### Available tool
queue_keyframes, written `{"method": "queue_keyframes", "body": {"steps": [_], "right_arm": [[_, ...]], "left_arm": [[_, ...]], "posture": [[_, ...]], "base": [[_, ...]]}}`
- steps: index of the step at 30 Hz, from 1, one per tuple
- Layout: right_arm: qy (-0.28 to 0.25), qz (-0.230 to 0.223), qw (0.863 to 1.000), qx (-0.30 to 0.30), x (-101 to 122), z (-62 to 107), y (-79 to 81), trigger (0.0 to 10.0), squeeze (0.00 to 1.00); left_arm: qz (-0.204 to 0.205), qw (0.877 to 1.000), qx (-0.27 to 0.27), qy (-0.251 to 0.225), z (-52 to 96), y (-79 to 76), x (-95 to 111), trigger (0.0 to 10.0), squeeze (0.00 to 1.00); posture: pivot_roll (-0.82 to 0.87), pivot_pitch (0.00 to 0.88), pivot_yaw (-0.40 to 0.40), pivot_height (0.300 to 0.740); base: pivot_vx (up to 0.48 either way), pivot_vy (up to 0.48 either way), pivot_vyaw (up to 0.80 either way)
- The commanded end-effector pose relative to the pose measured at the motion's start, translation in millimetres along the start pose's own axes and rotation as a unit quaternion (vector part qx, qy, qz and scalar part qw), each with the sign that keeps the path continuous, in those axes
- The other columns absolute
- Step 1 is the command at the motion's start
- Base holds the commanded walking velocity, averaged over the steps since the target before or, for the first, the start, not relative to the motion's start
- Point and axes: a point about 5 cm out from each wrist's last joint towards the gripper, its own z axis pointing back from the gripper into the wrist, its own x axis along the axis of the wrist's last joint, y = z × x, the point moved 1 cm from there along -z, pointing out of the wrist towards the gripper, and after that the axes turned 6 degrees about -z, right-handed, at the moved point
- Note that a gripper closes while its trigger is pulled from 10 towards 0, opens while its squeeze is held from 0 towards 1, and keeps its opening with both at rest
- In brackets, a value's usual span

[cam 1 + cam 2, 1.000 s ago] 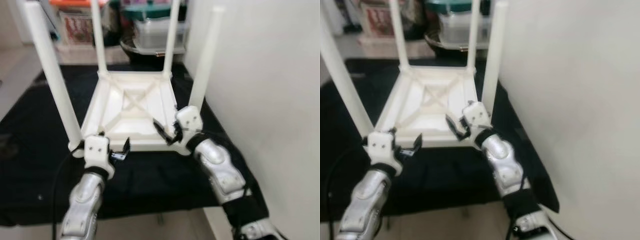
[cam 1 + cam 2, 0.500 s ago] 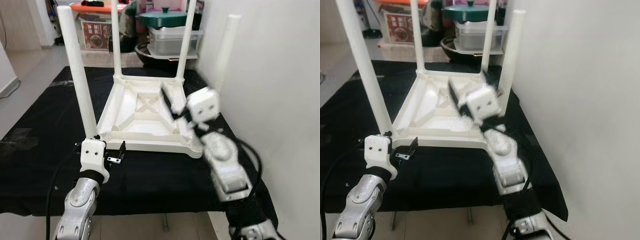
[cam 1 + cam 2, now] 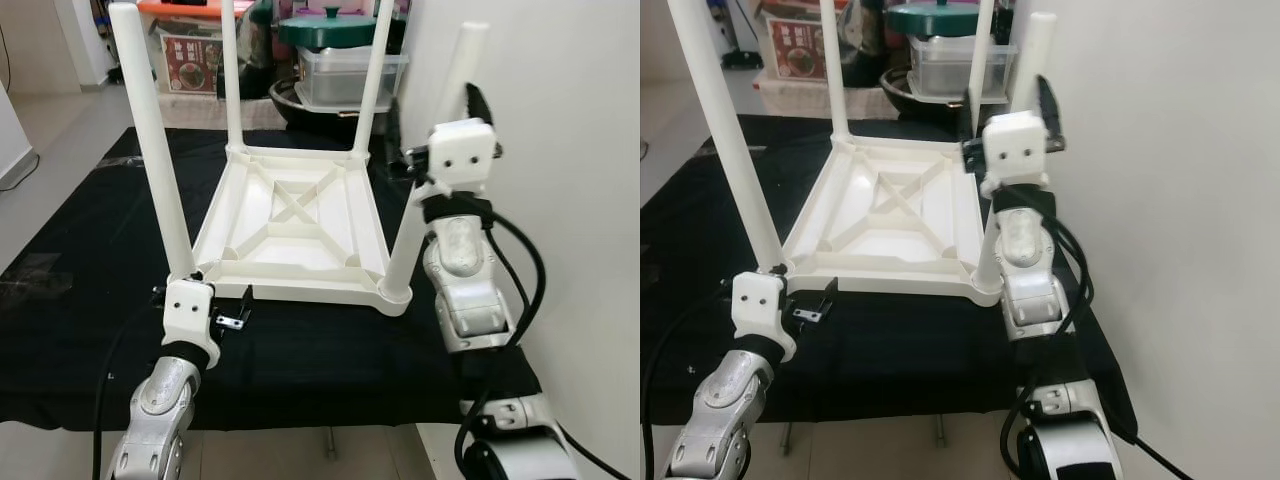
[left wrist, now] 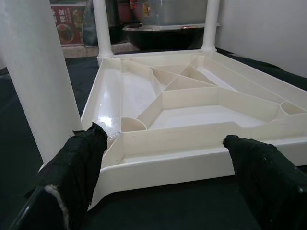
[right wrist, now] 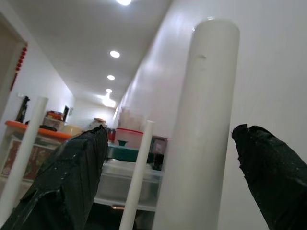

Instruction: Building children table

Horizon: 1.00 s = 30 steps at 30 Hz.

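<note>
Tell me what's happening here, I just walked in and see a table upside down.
A robot is building a small white table, which lies top-down on a black cloth with all four legs up. The right gripper is raised at the near right leg, jaws open around its upper end. The left gripper sits open, low by the near left corner.

A black cloth [image 3: 90,240] covers a work table beside a white wall [image 3: 560,150]. Behind it stand a clear storage box [image 3: 345,78] with a green pot lid [image 3: 330,28] on top, and a bin with an orange lid [image 3: 185,8].
</note>
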Motion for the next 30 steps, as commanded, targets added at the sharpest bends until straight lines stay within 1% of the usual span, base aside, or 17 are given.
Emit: {"method": "queue_keyframes", "body": {"steps": [1,2,4,6,10,11,13,14,15,16,18,20,21,23,26,29,30], "right_arm": [[0.004,-0.004,1.000,-0.016,-0.2,-6.1,-5.7,10.0,0.00],[0.004,-0.004,1.000,-0.016,-0.2,-6.1,-5.7,10.0,0.00],[0.002,-0.006,1.000,-0.029,1.4,-11.6,-9.9,10.0,0.00],[-0.008,-0.013,0.999,-0.051,6.8,-20.9,-18.3,10.0,0.00],[-0.017,-0.021,0.998,-0.057,11.6,-25.8,-21.2,10.0,0.00],[-0.021,-0.032,0.998,-0.055,15.2,-29.1,-21.4,8.5,0.00],[-0.021,-0.032,0.998,-0.055,15.2,-29.1,-21.4,8.5,0.00],[-0.013,-0.053,0.997,-0.049,16.9,-33.2,-21.4,0.0,0.00],[0.006,-0.073,0.996,-0.041,15.8,-37.4,-21.0,0.0,0.00],[0.006,-0.073,0.996,-0.041,15.8,-37.4,-21.0,0.0,0.00],[0.079,-0.120,0.990,-0.016,2.5,-42.7,-16.9,0.0,0.00],[0.147,-0.160,0.976,0.018,-13.9,-42.4,-9.5,0.0,0.00],[0.147,-0.160,0.976,0.018,-13.9,-42.4,-9.5,0.0,0.00],[0.181,-0.185,0.966,0.021,-22.8,-41.3,-10.1,0.0,0.00],[0.185,-0.182,0.965,0.025,-23.6,-42.5,-12.2,0.0,0.00],[0.196,-0.190,0.961,0.035,-23.6,-44.0,-13.4,0.0,0.00],[0.222,-0.226,0.948,0.032,-24.6,-46.2,-16.8,0.0,0.00]], "left_arm": [[-0.004,1.000,0.000,0.008,2.0,-0.1,-4.6,10.0,0.00],[-0.004,1.000,0.000,0.008,2.0,-0.1,-4.6,10.0,0.00],[-0.005,1.000,0.000,0.008,2.0,-0.5,-4.6,10.0,0.00],[-0.004,1.000,0.002,0.008,1.7,-0.3,-4.6,10.0,0.00],[-0.003,1.000,0.003,0.009,2.0,-0.4,-4.9,10.0,0.00],[-0.003,1.000,0.002,0.010,2.6,-1.1,-5.6,10.0,0.00],[-0.003,1.000,0.002,0.010,2.6,-1.1,-5.6,10.0,0.00],[-0.003,1.000,0.001,0.011,2.9,-1.8,-6.4,10.0,0.00],[-0.002,1.000,0.000,0.012,3.0,-2.4,-7.0,10.0,0.00],[-0.002,1.000,0.000,0.012,3.0,-2.4,-7.0,10.0,0.00],[-0.002,1.000,-0.003,0.013,2.5,-3.5,-7.7,10.0,0.00],[-0.002,1.000,-0.005,0.015,2.2,-4.3,-8.4,10.0,0.00],[-0.002,1.000,-0.005,0.015,2.2,-4.3,-8.4,10.0,0.00],[-0.002,1.000,-0.006,0.016,2.6,-4.9,-8.7,10.0,0.00],[-0.003,1.000,-0.006,0.017,2.9,-5.0,-9.1,10.0,0.00],[-0.003,1.000,-0.007,0.019,3.4,-4.8,-10.2,10.0,0.00],[-0.003,1.000,-0.008,0.021,3.5,-5.2,-11.3,10.0,0.00]], "posture": [[0.14,0.000,-0.088,0.740],[0.14,0.000,-0.088,0.740],[0.14,0.000,-0.094,0.740],[0.15,0.000,-0.096,0.740],[0.14,0.000,-0.095,0.740],[0.14,0.000,-0.090,0.740],[0.14,0.000,-0.090,0.740],[0.13,0.000,-0.089,0.740],[0.13,0.000,-0.087,0.740],[0.13,0.000,-0.087,0.740],[0.12,0.000,-0.087,0.740],[0.12,0.000,-0.087,0.740],[0.12,0.000,-0.087,0.740],[0.12,0.000,-0.087,0.740],[0.11,0.000,-0.086,0.740],[0.11,0.000,-0.084,0.740],[0.10,0.000,-0.084,0.740]], "base": [[0.000,0.000,0.00],[0.000,0.000,0.00],[0.000,0.000,0.00],[0.000,0.000,0.00],[0.000,0.000,0.00],[0.000,0.000,0.00],[0.000,0.000,0.00],[0.000,0.000,0.00],[0.000,0.000,0.00],[0.000,0.000,0.00],[0.000,0.000,0.00],[0.000,0.000,0.00],[0.000,0.000,0.00],[0.000,0.000,0.00],[0.000,0.000,0.00],[0.000,0.000,0.00],[0.000,0.000,0.00]]}}
